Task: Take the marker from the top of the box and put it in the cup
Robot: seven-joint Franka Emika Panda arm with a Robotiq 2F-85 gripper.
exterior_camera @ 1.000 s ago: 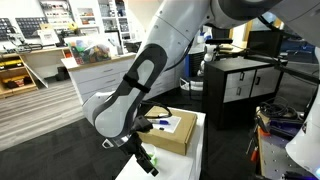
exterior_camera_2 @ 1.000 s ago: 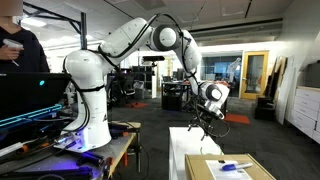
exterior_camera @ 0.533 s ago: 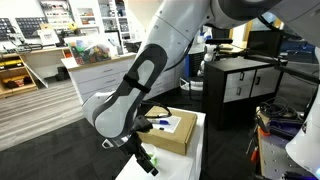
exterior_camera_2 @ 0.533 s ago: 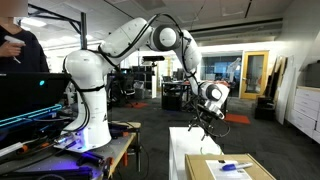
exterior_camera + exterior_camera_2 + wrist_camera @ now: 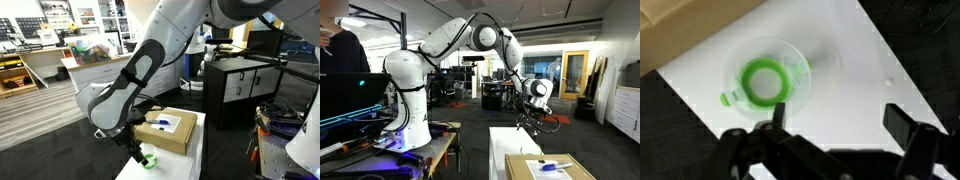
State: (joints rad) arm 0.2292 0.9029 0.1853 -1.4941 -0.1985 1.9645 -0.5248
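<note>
Hovering above the cup [image 5: 765,82] on the white table [image 5: 865,55], the claw [image 5: 838,118] is released, empty; the marker [image 5: 163,124] lies on the box [image 5: 178,137].

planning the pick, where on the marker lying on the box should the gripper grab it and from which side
Probably at mid-length, coming straight down from above, with the jaws closing across its thin body. The marker lies flat on the top face of the box, so only its long sides are free to pinch.
</note>
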